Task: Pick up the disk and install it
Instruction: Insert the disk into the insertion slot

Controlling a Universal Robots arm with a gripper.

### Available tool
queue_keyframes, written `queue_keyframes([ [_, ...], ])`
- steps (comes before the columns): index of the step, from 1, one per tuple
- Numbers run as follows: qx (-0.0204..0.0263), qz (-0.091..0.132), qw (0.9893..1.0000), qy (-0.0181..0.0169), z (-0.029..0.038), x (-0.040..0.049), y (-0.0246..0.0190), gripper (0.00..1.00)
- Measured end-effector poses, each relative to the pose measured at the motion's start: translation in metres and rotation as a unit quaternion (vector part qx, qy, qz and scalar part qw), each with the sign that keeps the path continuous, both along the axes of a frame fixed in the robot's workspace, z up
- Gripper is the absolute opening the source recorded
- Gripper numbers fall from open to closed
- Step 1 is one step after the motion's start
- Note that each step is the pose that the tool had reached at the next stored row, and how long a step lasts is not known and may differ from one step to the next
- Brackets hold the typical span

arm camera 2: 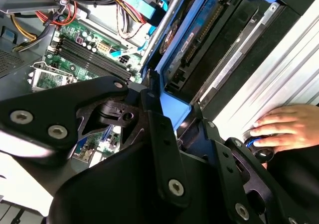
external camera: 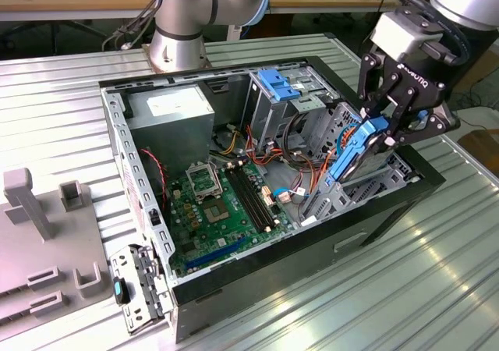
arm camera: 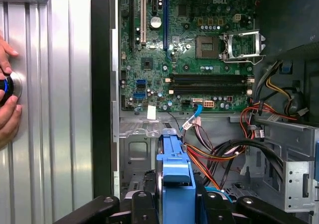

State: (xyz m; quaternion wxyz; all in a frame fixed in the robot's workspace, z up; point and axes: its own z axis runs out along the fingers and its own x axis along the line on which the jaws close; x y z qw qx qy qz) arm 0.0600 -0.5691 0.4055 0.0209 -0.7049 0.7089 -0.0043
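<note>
The disk (external camera: 352,157) hangs edge-on and tilted in its blue carrier, its low end dipping into the drive bay at the exterior view's right end of the open computer case (external camera: 327,251). My gripper (external camera: 383,125) is shut on the carrier's upper end, black fingers on both sides. The first wrist view has the blue carrier (arm camera: 175,170) between the fingers (arm camera: 142,209), above the cables and the bay floor. In the second wrist view the disk's metal side (arm camera 2: 195,39) runs away from my gripper (arm camera 2: 172,112) along the case wall.
Inside the case lie the green motherboard (external camera: 218,203), a grey power-supply box (external camera: 173,109), an empty blue bracket (external camera: 278,83) and loose cables (external camera: 300,144). A person's hand (arm camera 2: 284,127) rests on a round button on the ribbed table beside the case. A grey fixture (external camera: 47,234) stands at the exterior view's left.
</note>
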Motion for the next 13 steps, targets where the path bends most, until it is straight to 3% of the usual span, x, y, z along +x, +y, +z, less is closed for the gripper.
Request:
queue_keyframes([
  [13, 0.0, 0.0, 1.0, 0.0, -0.0185, 0.0, -0.0002, 0.37],
])
